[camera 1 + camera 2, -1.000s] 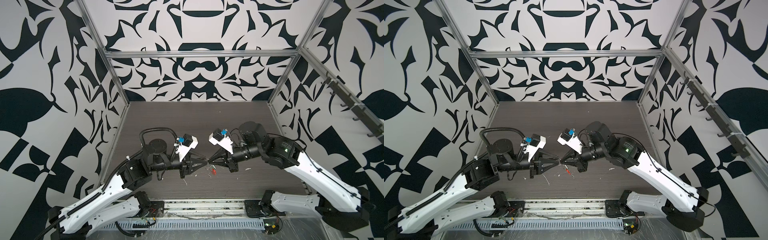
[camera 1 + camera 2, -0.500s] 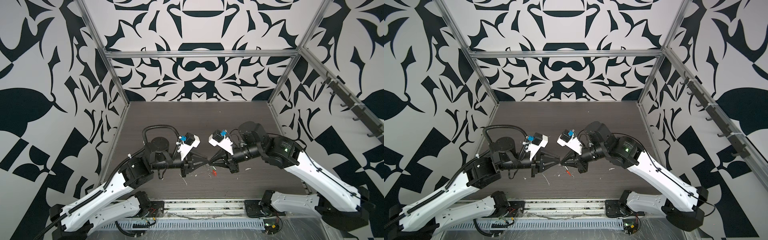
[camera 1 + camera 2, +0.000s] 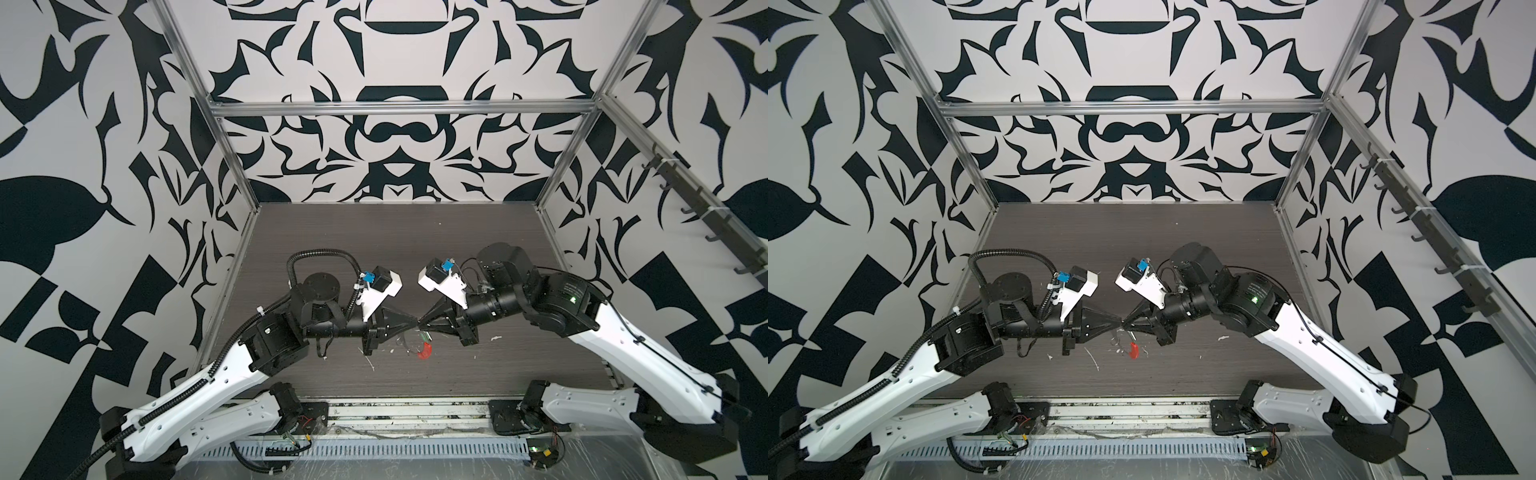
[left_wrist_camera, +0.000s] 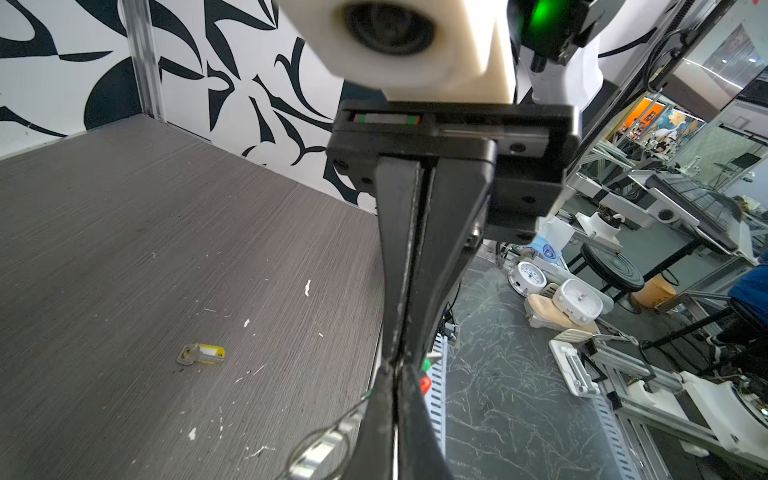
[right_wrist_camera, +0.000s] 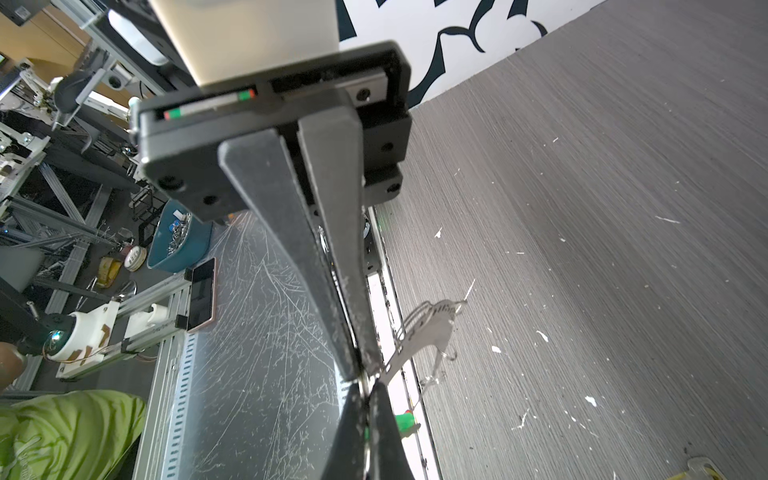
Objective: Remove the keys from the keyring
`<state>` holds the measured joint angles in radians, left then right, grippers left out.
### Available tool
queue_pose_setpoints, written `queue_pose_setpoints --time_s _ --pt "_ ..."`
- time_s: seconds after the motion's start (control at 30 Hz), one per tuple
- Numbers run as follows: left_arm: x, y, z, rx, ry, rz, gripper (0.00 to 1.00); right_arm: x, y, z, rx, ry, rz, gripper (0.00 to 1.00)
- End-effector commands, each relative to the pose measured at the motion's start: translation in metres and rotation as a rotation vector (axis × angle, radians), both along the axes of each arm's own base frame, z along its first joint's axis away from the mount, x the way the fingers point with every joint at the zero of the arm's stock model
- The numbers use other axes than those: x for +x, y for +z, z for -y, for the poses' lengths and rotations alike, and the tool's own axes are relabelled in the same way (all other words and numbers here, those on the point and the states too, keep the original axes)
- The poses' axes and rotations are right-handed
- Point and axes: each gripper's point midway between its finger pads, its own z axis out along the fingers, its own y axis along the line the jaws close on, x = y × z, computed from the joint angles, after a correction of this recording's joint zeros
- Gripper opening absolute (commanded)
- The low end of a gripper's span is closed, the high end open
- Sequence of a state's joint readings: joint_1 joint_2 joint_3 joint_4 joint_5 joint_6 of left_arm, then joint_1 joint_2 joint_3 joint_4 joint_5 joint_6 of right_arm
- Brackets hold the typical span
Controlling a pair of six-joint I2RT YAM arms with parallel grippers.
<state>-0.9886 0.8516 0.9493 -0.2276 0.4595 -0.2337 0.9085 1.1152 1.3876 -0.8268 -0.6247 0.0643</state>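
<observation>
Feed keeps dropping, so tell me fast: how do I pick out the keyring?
Look at the middle of the dark table, where the left claw and right claw meet tip to tip. Just nearer the front rail is the keyring, a thin wire loop. Its curved red sleeve sets it apart from the white scraps around it.

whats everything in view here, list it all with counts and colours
keyring: one, dark wire with a red sleeve, hanging below the meeting hand tips
green tag: one, green, at the ring beside the tips
metal key: one, pale metal, dangling by the ring
yellow tag: one, yellow with white window, lying loose on the table
white scraps: many, white, scattered on the table
table: one, dark grey woodgrain
left hand: one, black, shut, tip to tip with the right
right hand: one, black, shut on the keyring
</observation>
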Motion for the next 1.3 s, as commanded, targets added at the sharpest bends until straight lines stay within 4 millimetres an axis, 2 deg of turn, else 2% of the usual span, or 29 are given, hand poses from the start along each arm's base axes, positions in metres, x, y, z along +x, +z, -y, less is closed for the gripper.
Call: queue_pose_setpoints --time_s 0.0,0.07,0.1,0.27,0.43,0.57,0.73,1.17,1.2,1.27 --pt "0.003 0.01 0.0 -0.064 0.022 0.034 0.0 0.009 0.031 -0.008 0.125 -0.026 0.09 0.0" --pt "0.005 0.015 -0.004 -0.104 0.046 0.063 0.0 0.011 0.034 -0.008 0.148 -0.04 0.101 0.0" --pt "0.005 0.018 -0.006 -0.123 0.057 0.076 0.0 0.012 0.036 -0.007 0.162 -0.05 0.11 0.03" --pt "0.004 0.027 -0.014 -0.187 0.079 0.117 0.0 0.013 0.048 0.0 0.25 -0.092 0.168 0.33" --pt "0.003 0.035 -0.022 -0.249 0.102 0.158 0.0 0.012 0.054 0.01 0.339 -0.133 0.218 0.45" --pt "0.003 0.043 -0.028 -0.296 0.12 0.186 0.0 0.01 0.051 0.011 0.388 -0.144 0.213 0.46" --pt "0.002 0.05 -0.03 -0.338 0.121 0.209 0.0 0.005 0.049 0.003 0.441 -0.099 0.175 0.47" --pt "0.005 0.053 -0.029 -0.36 0.137 0.215 0.0 0.007 0.046 -0.011 0.468 -0.064 0.13 0.47" --pt "0.006 0.053 -0.028 -0.358 0.137 0.213 0.0 0.007 0.047 -0.011 0.471 -0.065 0.132 0.46" --pt "0.006 0.052 -0.028 -0.356 0.136 0.213 0.0 0.006 0.05 -0.011 0.476 -0.062 0.134 0.38"
